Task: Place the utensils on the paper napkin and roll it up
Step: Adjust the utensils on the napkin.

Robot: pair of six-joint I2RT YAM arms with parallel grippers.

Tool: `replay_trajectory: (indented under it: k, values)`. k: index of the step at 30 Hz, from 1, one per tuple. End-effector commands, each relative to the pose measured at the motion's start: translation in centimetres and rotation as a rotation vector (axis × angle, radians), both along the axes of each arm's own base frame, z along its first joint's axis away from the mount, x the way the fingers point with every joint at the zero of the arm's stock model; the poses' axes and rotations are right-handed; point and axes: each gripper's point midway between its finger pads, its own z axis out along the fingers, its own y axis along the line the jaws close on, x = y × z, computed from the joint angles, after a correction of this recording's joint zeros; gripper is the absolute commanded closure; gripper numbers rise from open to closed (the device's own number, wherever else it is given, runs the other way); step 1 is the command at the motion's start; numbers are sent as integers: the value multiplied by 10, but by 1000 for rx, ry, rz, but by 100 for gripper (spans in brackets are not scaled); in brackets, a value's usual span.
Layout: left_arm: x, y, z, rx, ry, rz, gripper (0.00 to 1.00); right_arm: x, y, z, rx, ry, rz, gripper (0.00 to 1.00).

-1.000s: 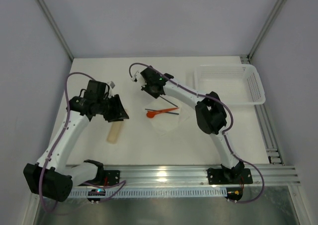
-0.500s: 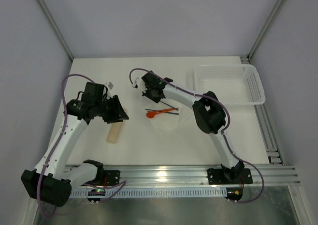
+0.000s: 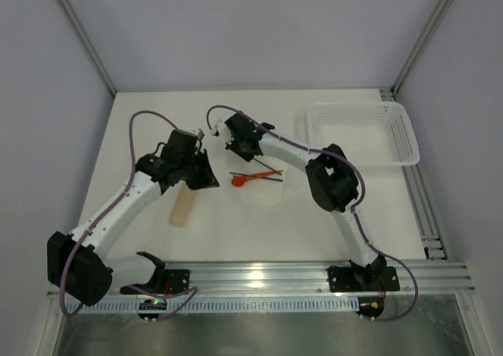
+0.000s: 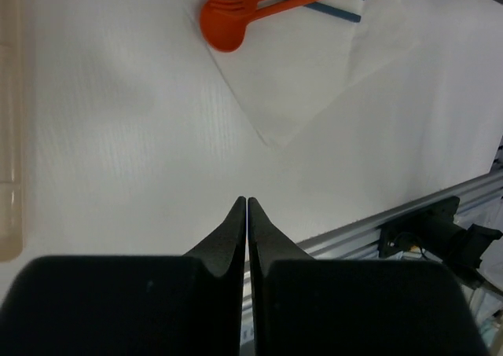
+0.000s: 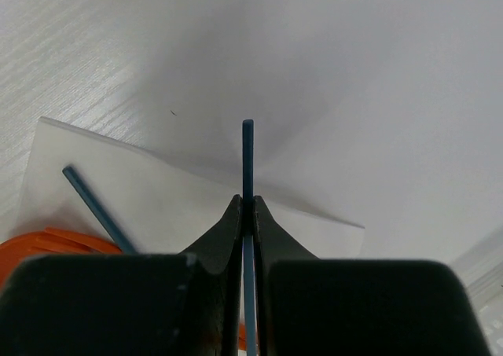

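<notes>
One change: left gripper (image 4: pixel 247 201) newly closed

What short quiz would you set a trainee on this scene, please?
1. True or false: the left gripper is shut and empty.
2. In the top view, the white basket stands at the: A far right; B far left; C near middle.
3. What is the right gripper shut on?
Key: 1 true; 2 A; 3 a thin blue stick.
</notes>
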Motion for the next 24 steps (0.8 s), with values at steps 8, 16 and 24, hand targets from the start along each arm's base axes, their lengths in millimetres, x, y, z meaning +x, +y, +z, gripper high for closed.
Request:
replay_trajectory:
  k: [8,16,24]
  values:
    - [65,-74,-11,32,-337,65,100,-2,0,62,156,-63,-12,96]
    - [75,-104,-23,4,-485,92,100,-2,-1,79,283,3,11,96]
    - [65,-125,-49,-122,-468,229,100,12,-12,96,342,-1,-98,96]
